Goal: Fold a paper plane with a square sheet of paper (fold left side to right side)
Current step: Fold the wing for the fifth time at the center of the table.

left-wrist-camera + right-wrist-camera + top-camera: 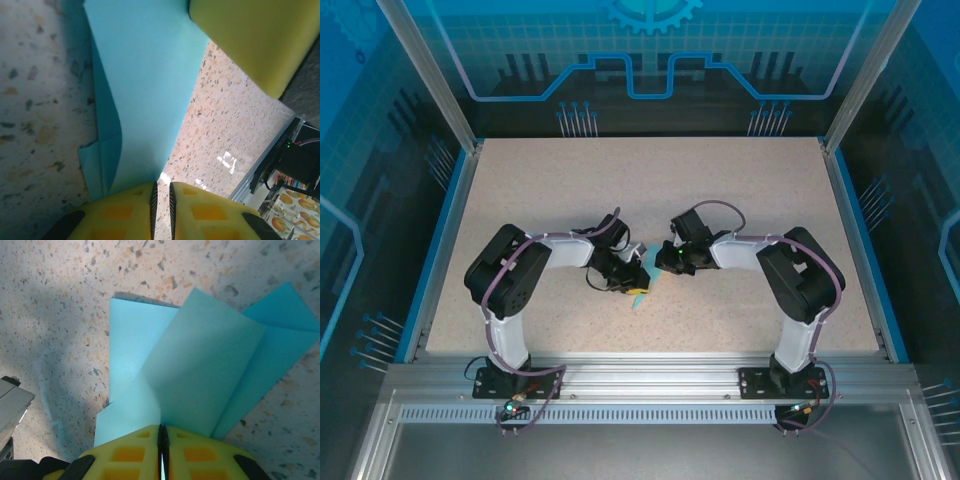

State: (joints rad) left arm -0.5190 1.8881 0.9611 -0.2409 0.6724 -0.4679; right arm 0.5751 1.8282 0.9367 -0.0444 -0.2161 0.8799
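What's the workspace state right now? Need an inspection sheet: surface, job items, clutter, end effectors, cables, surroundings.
Surface: speckled tabletop, flat, blue-edged.
Job's things: cyan paper, partly folded with several creased flaps, lying at table centre between the two arms; one flap is lifted off the surface.
Clutter: nothing seen.
End effectors: left end effector closed to a thin slit at the paper's edge, not pinching it; right end effector shut on a raised flap. They sit close together over the paper.
Cables: purple cables run along both arms and loop at the bases, away from the paper.
Surroundings: blue printed enclosure panels on three sides; aluminium frame rail at the near edge.
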